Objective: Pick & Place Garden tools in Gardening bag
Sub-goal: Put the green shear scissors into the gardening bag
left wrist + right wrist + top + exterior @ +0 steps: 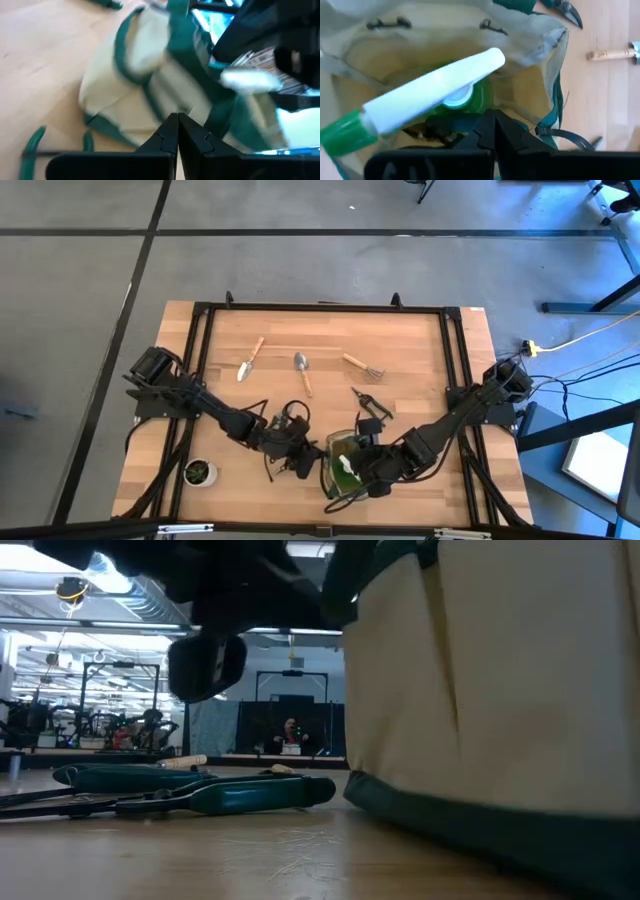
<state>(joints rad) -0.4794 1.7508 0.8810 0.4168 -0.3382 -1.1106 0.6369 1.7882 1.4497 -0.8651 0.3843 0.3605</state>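
the wooden table (420, 360) carries everything, and both dark arms reach in toward its near edge. the gardening bag (341, 465) stands there near the middle, open at the top, its khaki wall and dark green trim filling the right of the low view (480, 690). the green spray bottle (427, 97) with the white trigger lies inside the bag, its head pointing up out of the opening. the right gripper (365, 463) hangs just over the bag's mouth with its fingers pressed together, holding nothing. the left gripper (300, 455) sits just beside the bag, on the side toward the left arm, its fingers likewise pressed together and empty. the pruning shears (372, 405) lie on the table near the bag, toward the far side. farther off, in a row well apart from the bag, lie a trowel (249, 360), a second trowel (302, 370) and the small fork (362, 366). a small potted plant (199, 472) stands near the table's front left corner
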